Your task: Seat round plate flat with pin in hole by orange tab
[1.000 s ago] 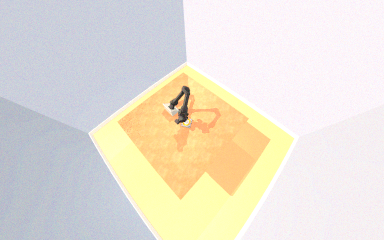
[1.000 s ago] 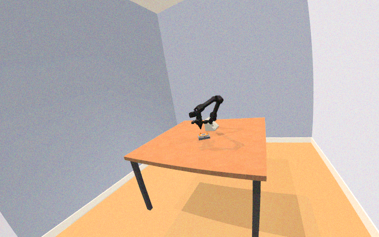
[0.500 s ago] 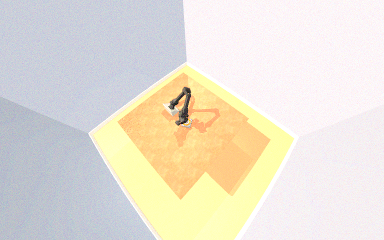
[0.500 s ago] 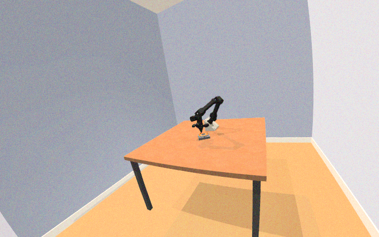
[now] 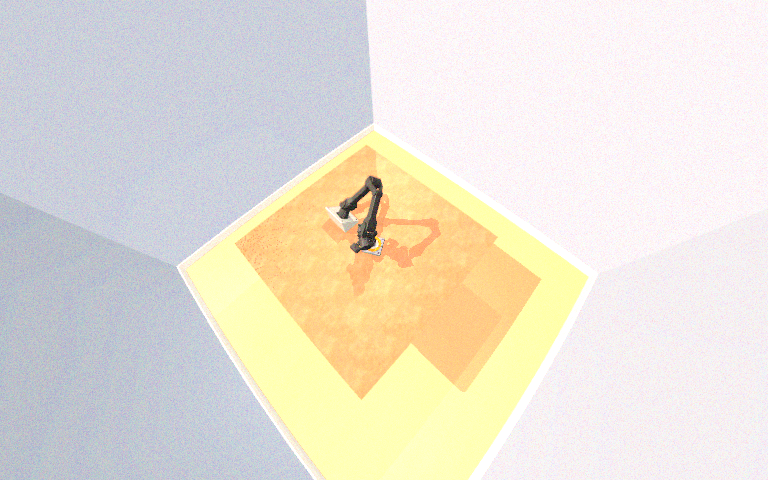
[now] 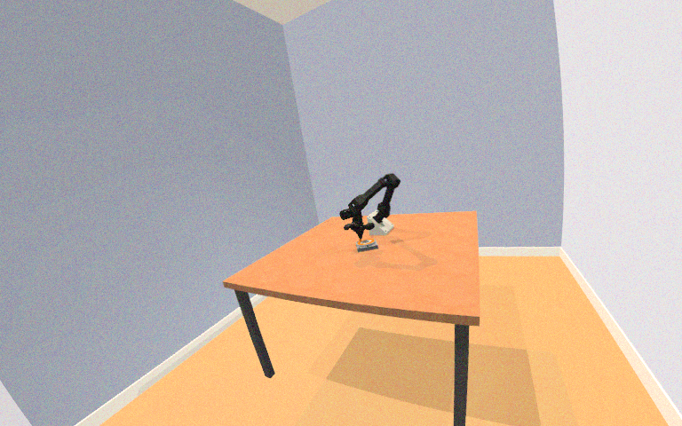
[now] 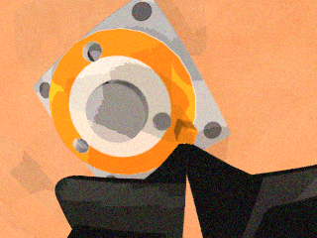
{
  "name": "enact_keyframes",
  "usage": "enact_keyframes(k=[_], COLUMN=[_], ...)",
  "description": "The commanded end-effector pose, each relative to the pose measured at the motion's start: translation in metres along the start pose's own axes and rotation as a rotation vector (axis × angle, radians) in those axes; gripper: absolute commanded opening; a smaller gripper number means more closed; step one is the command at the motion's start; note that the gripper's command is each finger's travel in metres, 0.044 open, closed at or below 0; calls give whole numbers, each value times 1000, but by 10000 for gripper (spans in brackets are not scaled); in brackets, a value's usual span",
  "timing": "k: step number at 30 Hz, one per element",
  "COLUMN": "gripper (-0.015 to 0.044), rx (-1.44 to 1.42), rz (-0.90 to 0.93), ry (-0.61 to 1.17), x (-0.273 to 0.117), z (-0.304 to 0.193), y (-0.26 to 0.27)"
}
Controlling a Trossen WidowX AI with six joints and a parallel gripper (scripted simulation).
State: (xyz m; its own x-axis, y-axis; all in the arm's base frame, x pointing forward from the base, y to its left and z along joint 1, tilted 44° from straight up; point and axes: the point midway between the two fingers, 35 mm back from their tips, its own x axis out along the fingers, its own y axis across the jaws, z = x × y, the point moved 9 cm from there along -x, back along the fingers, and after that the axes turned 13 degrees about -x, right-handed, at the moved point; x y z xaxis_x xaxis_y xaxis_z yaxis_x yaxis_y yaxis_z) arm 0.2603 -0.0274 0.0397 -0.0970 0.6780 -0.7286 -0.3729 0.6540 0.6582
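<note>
Two black fingers of the gripper (image 7: pixel 186 153) fill the lower part of the wrist view, pressed together to a single point with nothing between them. That point sits at the near-right rim of the round plate (image 7: pixel 122 101), right at the orange tab (image 7: pixel 186 131); whether it touches the tab cannot be told. The plate is an orange ring around a pale centre, with the grey post (image 7: pixel 118 107) showing through its middle. A small grey hole (image 7: pixel 162 121) lies just beside the tab, on the ring's inner edge. Under the plate is the square grey base (image 7: pixel 205 115), its corner holes visible beyond the ring. Whether the plate lies flat or tilted cannot be judged.

From the exterior view, the arm (image 6: pixel 369 196) rises from its white mount (image 6: pixel 380 224), folds at a high elbow, and drops the gripper nose-down onto the plate. Plate and base rest on the orange table (image 6: pixel 402 280), near the mount.
</note>
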Motion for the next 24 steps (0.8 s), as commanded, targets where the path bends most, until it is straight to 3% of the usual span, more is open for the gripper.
enact_keyframes(k=[1, 24], gripper=[0, 0], rx=[1, 0], rz=[-1, -2], ry=[-7, -8], x=[0, -1], z=[6, 23], y=[-4, -13])
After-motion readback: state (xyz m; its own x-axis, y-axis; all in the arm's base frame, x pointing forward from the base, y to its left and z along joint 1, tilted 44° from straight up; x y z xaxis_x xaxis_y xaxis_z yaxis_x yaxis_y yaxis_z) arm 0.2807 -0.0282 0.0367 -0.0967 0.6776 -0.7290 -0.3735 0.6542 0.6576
